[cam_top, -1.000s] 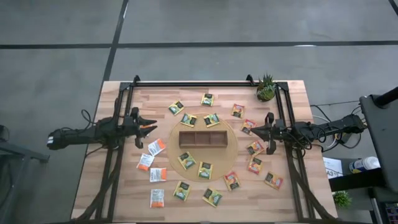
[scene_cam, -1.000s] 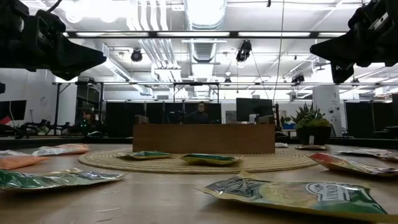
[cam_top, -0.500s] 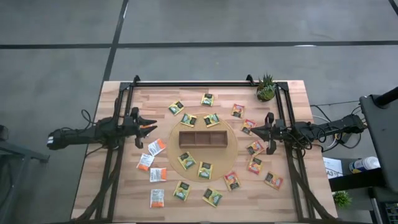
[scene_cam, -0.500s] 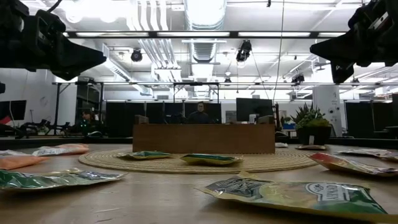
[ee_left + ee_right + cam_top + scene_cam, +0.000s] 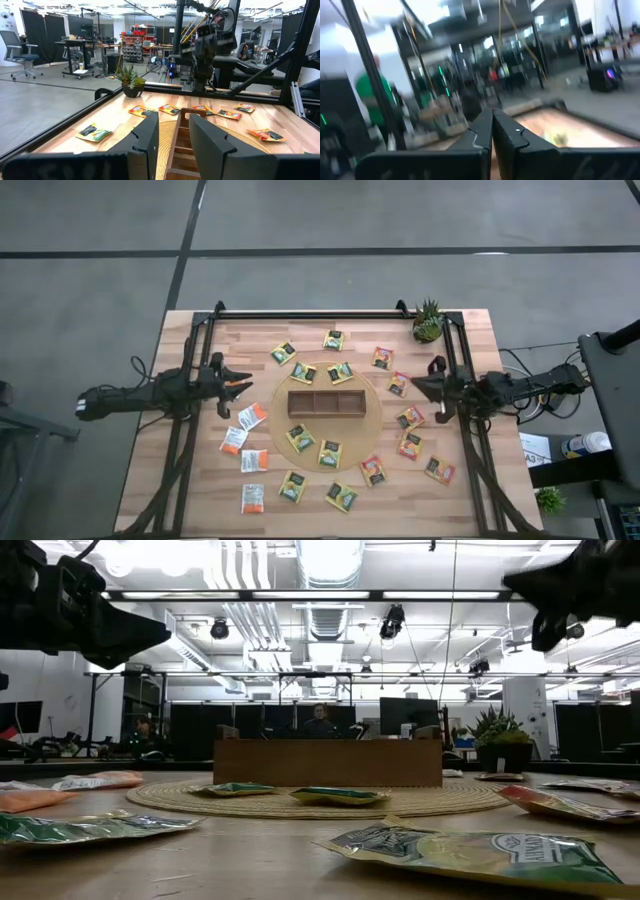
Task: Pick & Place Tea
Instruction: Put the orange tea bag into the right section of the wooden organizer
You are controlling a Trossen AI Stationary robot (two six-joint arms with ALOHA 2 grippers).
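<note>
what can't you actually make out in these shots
- Tray compartments: low view shows only its side wall.
- Sachet label text: too small from above.
- Right wrist view: motion blur smears the table beyond the shut right gripper.
- Left gripper: low view's edge crops its arm.

floor (image 5: 90, 300): grey concrete; ceiling lights (image 5: 330, 555): bright; office chair (image 5: 22, 52): beside desks

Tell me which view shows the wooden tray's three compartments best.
The high view: it looks straight down on the wooden tray, showing all three compartments, all empty. The low view shows only its long side wall. The left wrist view sees it end-on between the left gripper's fingers. The right wrist view doesn't show it.
</note>
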